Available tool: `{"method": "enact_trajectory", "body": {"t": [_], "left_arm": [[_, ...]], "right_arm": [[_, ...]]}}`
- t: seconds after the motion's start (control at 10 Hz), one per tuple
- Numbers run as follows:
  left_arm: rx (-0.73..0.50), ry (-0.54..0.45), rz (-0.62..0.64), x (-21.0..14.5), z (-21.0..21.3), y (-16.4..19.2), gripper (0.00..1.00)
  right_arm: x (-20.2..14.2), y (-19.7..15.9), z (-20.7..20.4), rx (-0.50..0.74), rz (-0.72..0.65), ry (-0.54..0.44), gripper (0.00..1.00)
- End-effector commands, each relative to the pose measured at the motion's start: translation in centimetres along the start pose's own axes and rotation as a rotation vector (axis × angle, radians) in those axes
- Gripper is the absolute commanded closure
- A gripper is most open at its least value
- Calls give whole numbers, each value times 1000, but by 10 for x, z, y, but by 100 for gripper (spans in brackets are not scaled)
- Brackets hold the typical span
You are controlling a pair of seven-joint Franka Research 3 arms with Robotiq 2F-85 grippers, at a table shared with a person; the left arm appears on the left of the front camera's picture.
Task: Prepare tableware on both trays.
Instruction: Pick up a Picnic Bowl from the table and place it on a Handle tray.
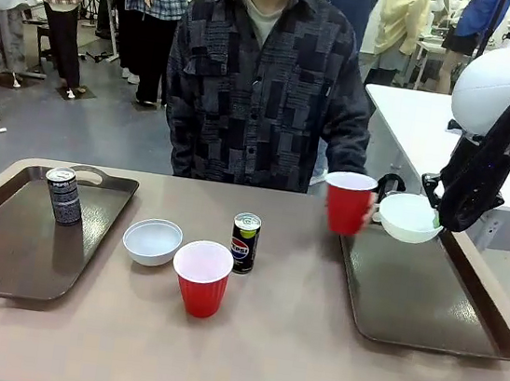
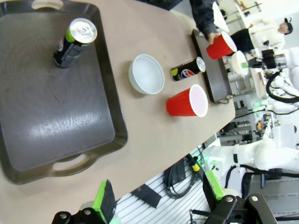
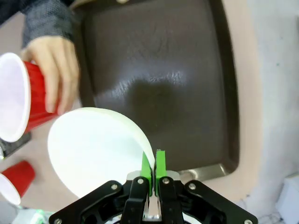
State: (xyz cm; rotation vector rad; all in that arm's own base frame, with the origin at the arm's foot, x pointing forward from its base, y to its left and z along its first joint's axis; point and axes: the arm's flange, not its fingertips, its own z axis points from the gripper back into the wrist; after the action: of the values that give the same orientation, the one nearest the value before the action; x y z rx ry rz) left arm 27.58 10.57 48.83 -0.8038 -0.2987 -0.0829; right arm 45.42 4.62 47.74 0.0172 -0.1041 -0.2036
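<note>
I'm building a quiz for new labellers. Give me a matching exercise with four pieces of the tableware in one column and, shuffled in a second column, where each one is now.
Things:
1. left can
2. middle can
3. right bowl
4. far red cup

Places:
A. in the person's hand
B. pinched at its rim by the right gripper
C. standing on the left tray
D. on the table, between the left tray and the right tray

Pairs: 1-C, 2-D, 3-B, 4-A.

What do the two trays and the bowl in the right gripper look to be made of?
Both the left tray and right tray: likely moulded plastic, dark brown, glossy; they mirror light. The bowl, pinched by the right gripper: smooth white, thin rim; plastic or ceramic, cannot tell.
</note>
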Motion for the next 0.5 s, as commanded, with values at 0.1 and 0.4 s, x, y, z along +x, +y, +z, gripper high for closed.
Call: {"method": "enact_trajectory", "body": {"t": [0.1,0.4], "left_arm": [[-22,-8,10,1,1,-1,0],[-22,-8,10,1,1,-1,0]], "right_arm": [[0,0,0,0,0,0,96],[-122,-23,17,-30,122,-226,96]]}}
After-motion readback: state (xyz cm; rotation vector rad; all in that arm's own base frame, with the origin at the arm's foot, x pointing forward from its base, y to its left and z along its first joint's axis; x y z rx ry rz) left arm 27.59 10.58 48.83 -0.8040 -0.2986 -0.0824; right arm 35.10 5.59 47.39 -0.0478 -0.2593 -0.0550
